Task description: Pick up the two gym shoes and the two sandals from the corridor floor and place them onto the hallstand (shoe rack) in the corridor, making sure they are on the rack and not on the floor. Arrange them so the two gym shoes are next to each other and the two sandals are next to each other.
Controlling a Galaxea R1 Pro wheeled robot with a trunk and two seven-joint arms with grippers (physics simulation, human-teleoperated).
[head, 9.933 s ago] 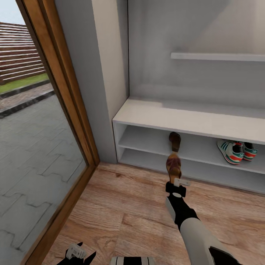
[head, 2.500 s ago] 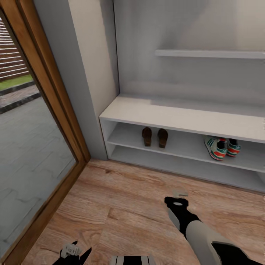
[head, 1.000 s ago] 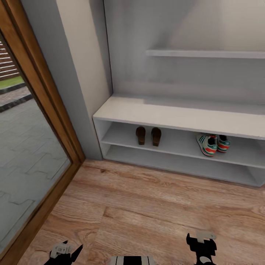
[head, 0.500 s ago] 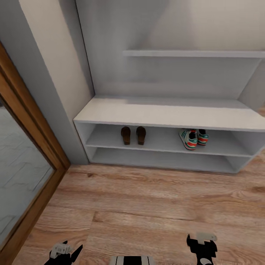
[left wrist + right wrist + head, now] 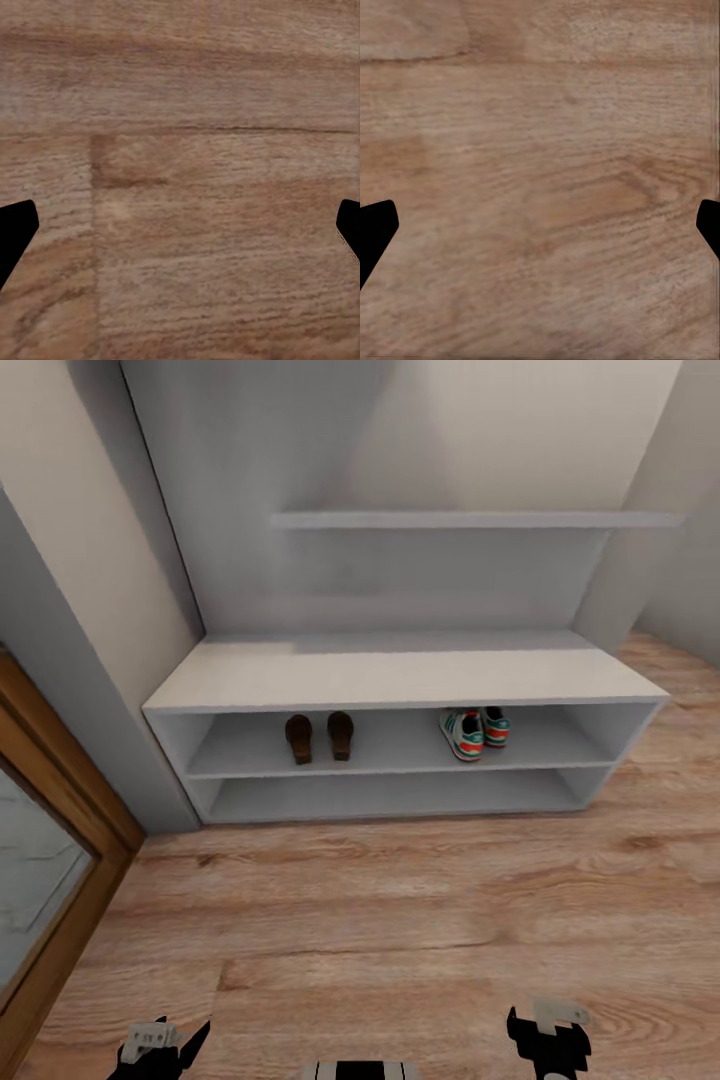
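Both pincers hang spread wide and empty above the corridor floor [image 5: 380,920], the left pincer [image 5: 180,232] and right pincer [image 5: 540,232] showing only dark fingertips over wood grain. Well ahead of them stands the hallstand [image 5: 400,675]. On its upper open shelf the two sandals [image 5: 319,737] lie side by side, ahead of the left pincer; the two gym shoes [image 5: 474,731] touch each other ahead of the right. No lettering is legible.

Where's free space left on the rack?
Hallstand: bench top and lower shelf look bare. Upper shelf is free left of the sandals, in the gap between them and the gym shoes, and right of the shoes. The gym shoes sit tight; the sandals have a small gap between them.
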